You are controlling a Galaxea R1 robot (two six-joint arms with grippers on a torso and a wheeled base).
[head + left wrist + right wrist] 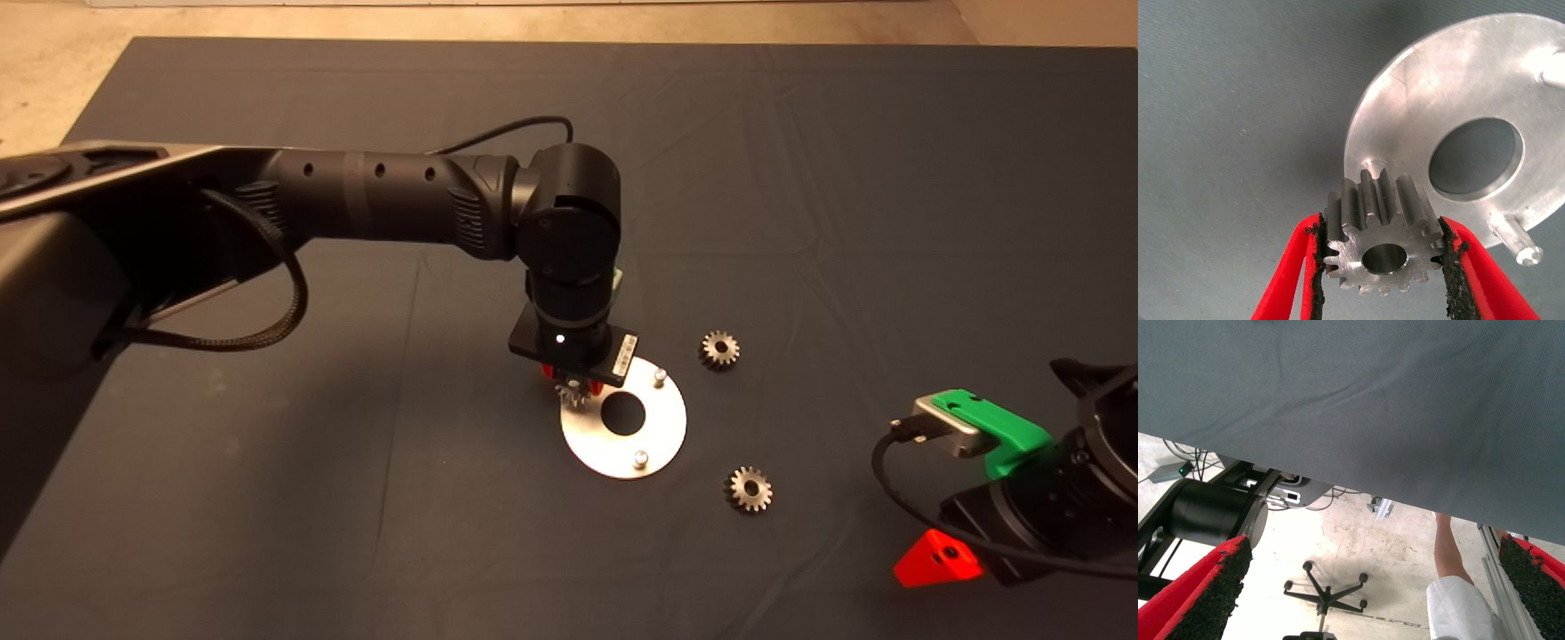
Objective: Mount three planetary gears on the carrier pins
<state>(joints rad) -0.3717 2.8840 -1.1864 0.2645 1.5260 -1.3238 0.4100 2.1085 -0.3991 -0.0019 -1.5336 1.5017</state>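
While the left gripper (576,384) hangs over the disc's (658,440) far-left edge, its fingers (1293,267) are clamped on a gear (1383,241), whose bore sits just short of a pin (1373,164). Two other pins (659,377) (639,458) stand bare on the disc. Two gears lie flat on the mat (800,178) to the disc's right, one (719,349) farther, one (749,489) nearer. A label on the wrist block is unreadable. The right gripper (938,560) waits at lower right, fingers (1208,593) spread wide; its view shows a person's leg (1451,550) beyond the mat.
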